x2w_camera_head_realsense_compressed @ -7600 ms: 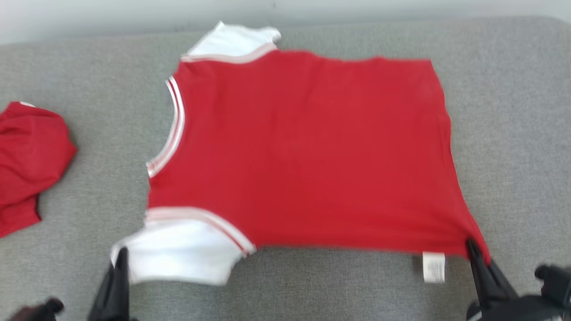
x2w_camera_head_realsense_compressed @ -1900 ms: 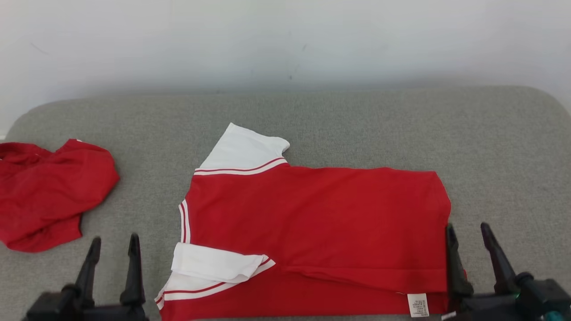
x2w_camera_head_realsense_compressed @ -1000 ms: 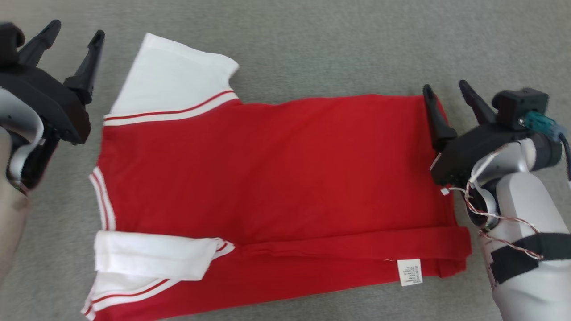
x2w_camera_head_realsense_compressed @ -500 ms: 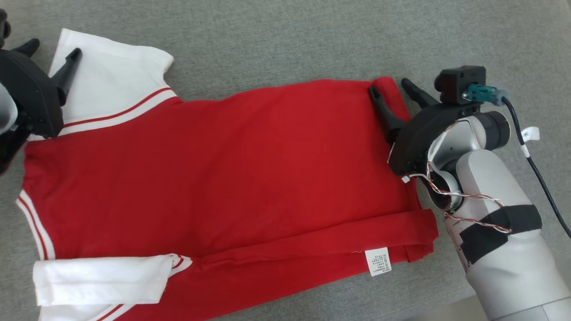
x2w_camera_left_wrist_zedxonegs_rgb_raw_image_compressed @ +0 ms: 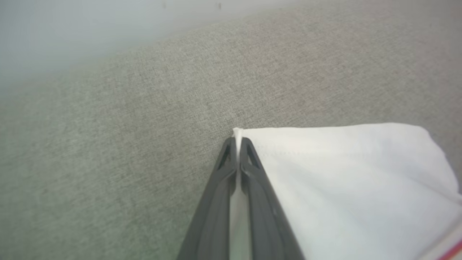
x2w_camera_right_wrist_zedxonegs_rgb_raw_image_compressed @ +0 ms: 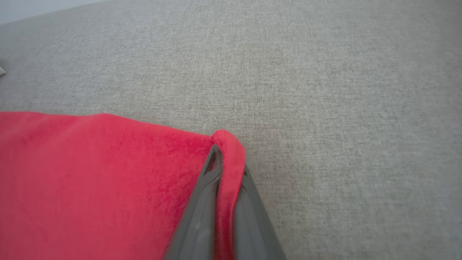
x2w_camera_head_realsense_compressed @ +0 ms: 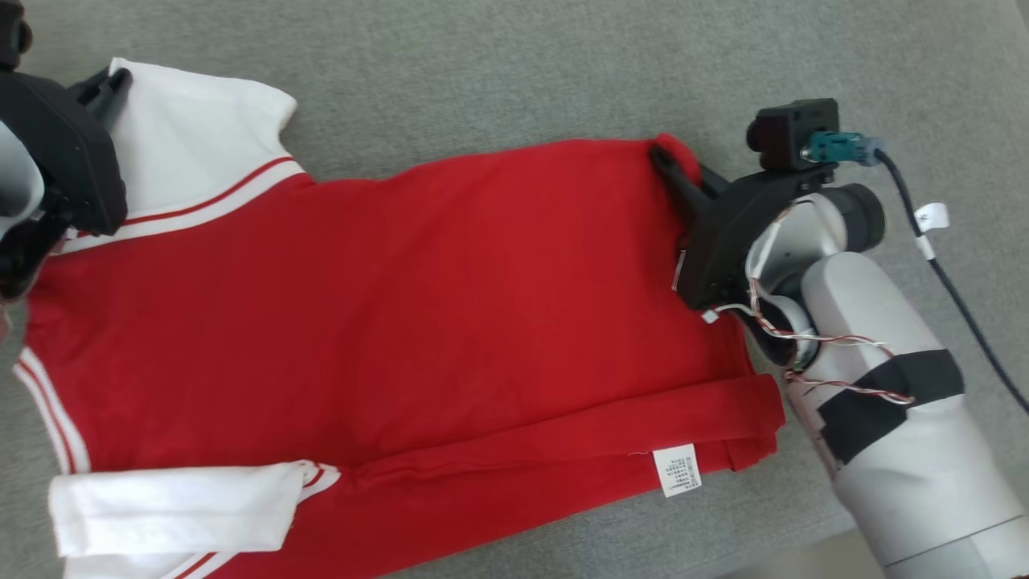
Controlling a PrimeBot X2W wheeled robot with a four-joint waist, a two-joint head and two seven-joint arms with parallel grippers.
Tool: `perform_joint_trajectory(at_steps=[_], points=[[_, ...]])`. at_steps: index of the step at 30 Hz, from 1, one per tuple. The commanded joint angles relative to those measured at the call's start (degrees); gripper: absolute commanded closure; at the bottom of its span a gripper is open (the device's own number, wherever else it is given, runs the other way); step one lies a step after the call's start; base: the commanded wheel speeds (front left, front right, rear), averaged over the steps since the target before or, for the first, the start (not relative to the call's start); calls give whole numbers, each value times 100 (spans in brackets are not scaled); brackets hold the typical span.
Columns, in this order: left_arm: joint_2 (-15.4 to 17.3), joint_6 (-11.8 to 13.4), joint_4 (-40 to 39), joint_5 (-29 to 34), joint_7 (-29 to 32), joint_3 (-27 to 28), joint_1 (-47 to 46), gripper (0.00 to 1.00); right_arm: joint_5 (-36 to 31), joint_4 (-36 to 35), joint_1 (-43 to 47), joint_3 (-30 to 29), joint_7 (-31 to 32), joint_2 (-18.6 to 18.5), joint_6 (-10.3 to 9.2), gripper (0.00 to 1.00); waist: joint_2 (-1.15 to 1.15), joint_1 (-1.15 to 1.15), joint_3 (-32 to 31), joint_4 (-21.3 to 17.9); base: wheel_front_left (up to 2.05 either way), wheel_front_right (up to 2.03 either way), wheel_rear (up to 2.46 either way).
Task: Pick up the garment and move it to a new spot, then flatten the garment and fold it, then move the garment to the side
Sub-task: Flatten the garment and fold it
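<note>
The garment [x2w_camera_head_realsense_compressed: 418, 305] is a red shirt with white, red-striped sleeves, lying flat on the grey cushion with its near long edge folded over and a white label [x2w_camera_head_realsense_compressed: 675, 470] showing. My left gripper [x2w_camera_head_realsense_compressed: 108, 80] is shut on the far white sleeve's corner [x2w_camera_left_wrist_zedxonegs_rgb_raw_image_compressed: 236, 131], with cloth pinched between the fingers [x2w_camera_left_wrist_zedxonegs_rgb_raw_image_compressed: 220, 187]. My right gripper [x2w_camera_head_realsense_compressed: 671, 165] is shut on the far red hem corner [x2w_camera_right_wrist_zedxonegs_rgb_raw_image_compressed: 227, 142], which bunches up around its fingers [x2w_camera_right_wrist_zedxonegs_rgb_raw_image_compressed: 202, 202]. The near white sleeve [x2w_camera_head_realsense_compressed: 173, 508] lies folded back over the red body.
Grey woven cushion [x2w_camera_head_realsense_compressed: 498, 72] stretches beyond the shirt on all sides. A pale wall [x2w_camera_left_wrist_zedxonegs_rgb_raw_image_compressed: 72, 29] rises behind the cushion's far edge. My right forearm [x2w_camera_head_realsense_compressed: 900, 418] with its black cable [x2w_camera_head_realsense_compressed: 949, 289] lies along the shirt's right side.
Both grippers have closed, the left on the white sleeve corner and the right on the red hem corner. The head view has shifted slightly as well.
</note>
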Motion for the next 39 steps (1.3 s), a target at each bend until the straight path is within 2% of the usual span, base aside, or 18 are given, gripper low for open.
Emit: perform_joint_trajectory(at_steps=[1, 7, 13, 21, 27, 32, 36, 39], points=[[15, 16, 36, -87, -66, -66, 135, 100, 44, 52, 47, 5, 22, -106, 2, 100, 0, 0, -135, 136, 0, 0, 0], [-107, 16, 40, -305, -745, -102, 36, 100, -63, -31, 25, -135, -463, -366, 2, 100, 0, 0, -495, 443, 0, 0, 0], [-210, 16, -253, -569, -1457, -170, 348, 100, -74, 13, 348, -175, -859, -548, 2, 100, 0, 0, -890, 750, 0, 0, 0], [23, 26, -1089, -766, -2360, -98, 1252, 100, 63, -137, 1047, -341, -1345, -749, 2, 100, 0, 0, -1245, 1057, 0, 0, 0], [63, 414, -2169, -654, -2543, 260, 2463, 100, 101, -348, 1736, -552, -1753, -820, 2, 100, 0, 0, -1465, 1243, 0, 0, 0], [-199, 856, -3388, -148, -2542, 1056, 3927, 100, 67, -767, 2472, -855, -2023, -865, 1, 100, 0, 0, -1558, 1406, 0, 0, 0], [-402, 946, -3833, 141, -2544, 1473, 4757, 100, 21, -1105, 2904, -1015, -2119, -813, 2, 100, 0, 0, -1595, 1460, 0, 0, 0], [-571, 924, -4002, 319, -2543, 1703, 5251, 100, 2, -1298, 3207, -1142, -2147, -768, 2, 100, 0, 0, -1620, 1490, 0, 0, 0]])
